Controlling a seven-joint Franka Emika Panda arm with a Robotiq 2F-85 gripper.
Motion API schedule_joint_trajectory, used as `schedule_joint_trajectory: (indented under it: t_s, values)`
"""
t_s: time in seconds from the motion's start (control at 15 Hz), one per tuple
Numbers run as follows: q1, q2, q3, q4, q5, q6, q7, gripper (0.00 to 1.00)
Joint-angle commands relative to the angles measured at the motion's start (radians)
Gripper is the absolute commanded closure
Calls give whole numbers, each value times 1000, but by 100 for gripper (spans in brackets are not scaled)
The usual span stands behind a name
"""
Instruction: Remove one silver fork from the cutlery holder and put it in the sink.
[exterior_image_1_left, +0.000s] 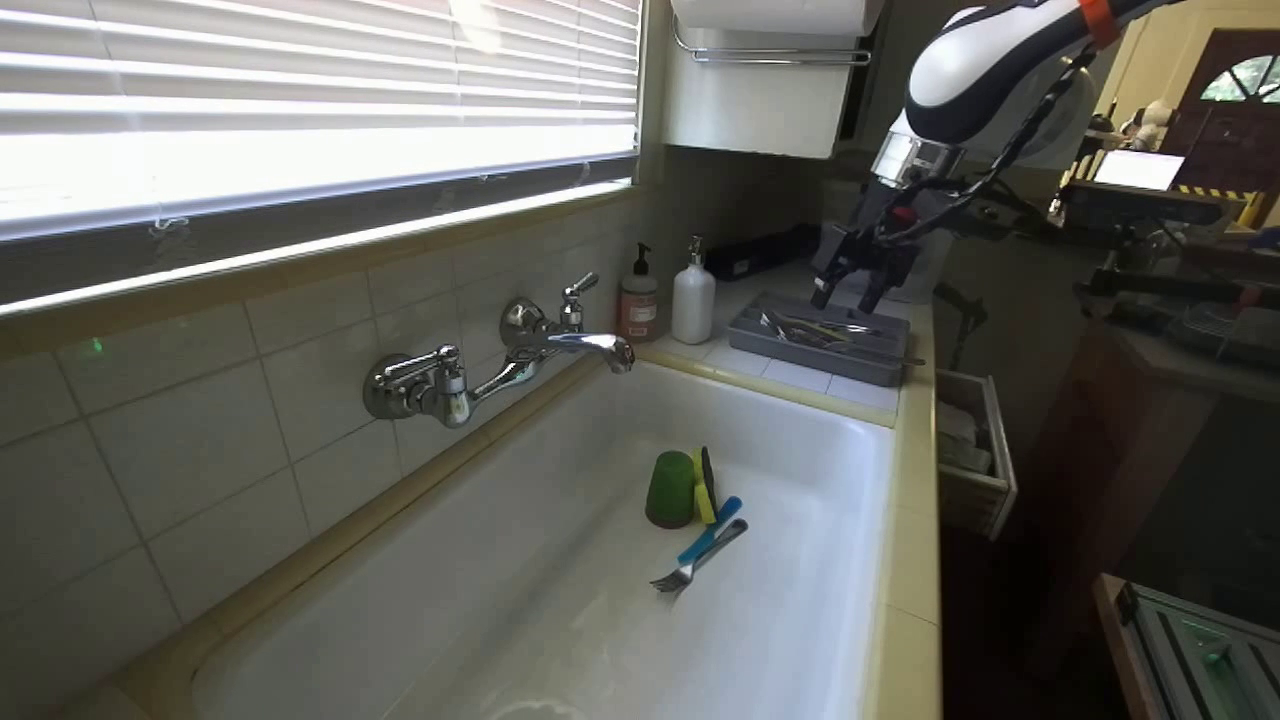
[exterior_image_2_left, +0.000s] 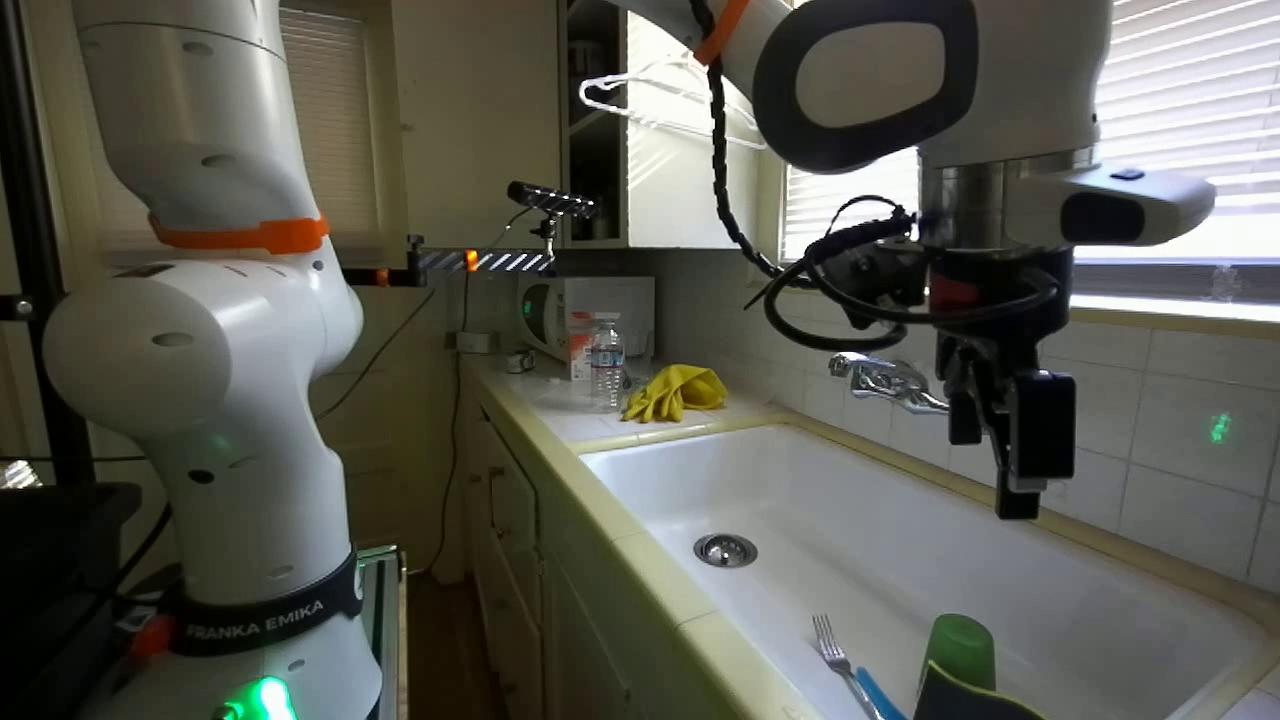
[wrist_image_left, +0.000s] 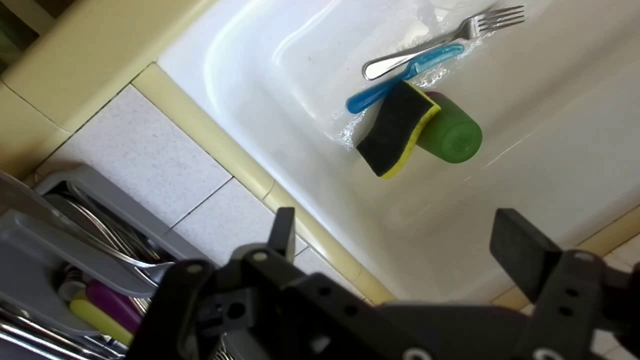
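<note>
The gripper (wrist_image_left: 397, 235) hangs near the cutlery tray (exterior_image_1_left: 810, 357) on the counter (wrist_image_left: 145, 150), spread wide, nothing between its fingers (wrist_image_left: 520, 250), no contact that I can see. A silver fork (wrist_image_left: 469, 30) lies on the bottom of the sink (exterior_image_1_left: 500, 580), alongside a blue knife (wrist_image_left: 375, 96); close by, a sponge (wrist_image_left: 397, 127) leans on an upturned green cup (wrist_image_left: 452, 132). Judgement: if that fork is the one asked for, the job looks done, and the chief hazard is excess. Mistaking it for clutter and picking another would put two in the sink. If it is not the one, the pick looks awkward: the cutlery (exterior_image_1_left: 815, 330) lies heaped and overlapping, so a pinch on one piece could drag up its neighbours. Also noted: a handle (exterior_image_1_left: 905, 360) juts past the tray's rim. A low sweep might knock that piece off the counter, or hook the tray and shift it. Wide-set fingers make this likelier, since they need more room going down into the tray. Carrying low over the sink could clip the tap (exterior_image_1_left: 590, 344) or topple the cup. How high the gripper stands above the tray, I cannot judge.
</note>
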Motion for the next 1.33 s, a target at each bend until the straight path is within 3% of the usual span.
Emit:
schedule_joint_trajectory:
  t_s: [0.0,0.4,0.93,1.27]
  values:
    - [-12,26,3,22,-1,31,19,0]
    - [-29,90,-18,103,38,16,-105,0]
    - [-107,283,-28,264,-14,-7,-303,0]
    - [-157,399,-17,341,-69,10,-343,0]
